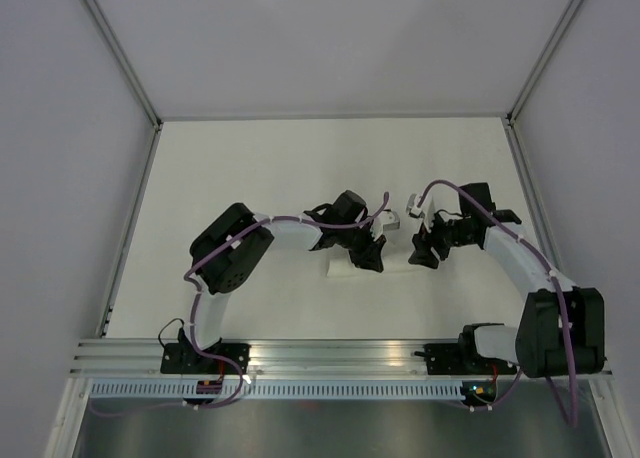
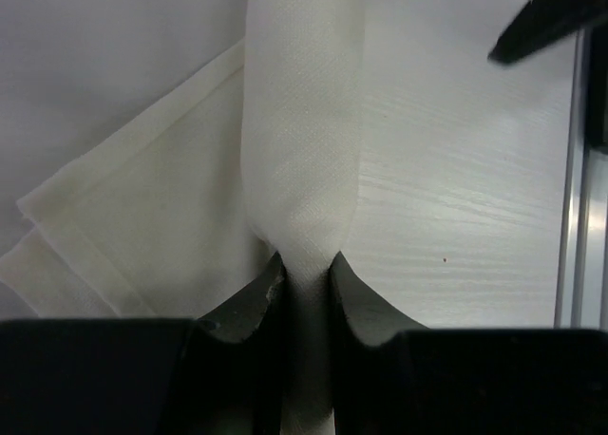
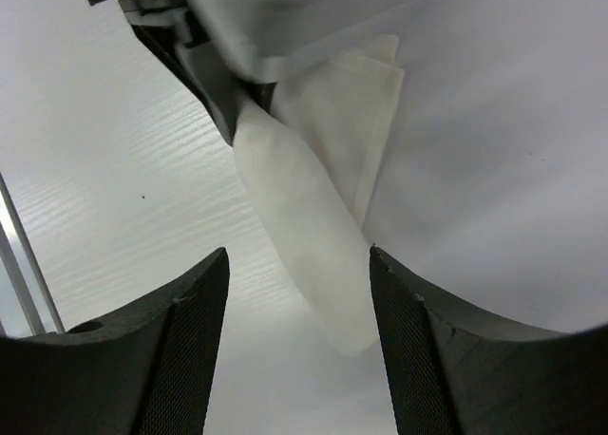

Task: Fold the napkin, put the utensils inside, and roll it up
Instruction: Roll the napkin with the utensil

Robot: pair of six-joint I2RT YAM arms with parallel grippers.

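The napkin [image 2: 304, 141] is a slim white roll lying on the pale table, with a flat loose corner [image 2: 133, 236] spread out to its left. My left gripper [image 2: 306, 269] is shut on the middle of the roll, which is pinched narrow between the black fingers. In the top view the roll [image 1: 345, 269] runs left and right, with the left gripper [image 1: 372, 258] over its middle. My right gripper [image 3: 299, 264] stands open around the roll's free end [image 3: 313, 245], its fingers apart from the cloth. The right gripper [image 1: 425, 253] sits just right of the left one. The utensils are hidden.
An aluminium rail [image 1: 330, 353] runs along the table's near edge and shows in the left wrist view as the rail [image 2: 579, 217]. Grey enclosure walls [image 1: 70, 178] stand left, right and behind. The left arm's wrist [image 3: 285, 27] hangs close above the roll.
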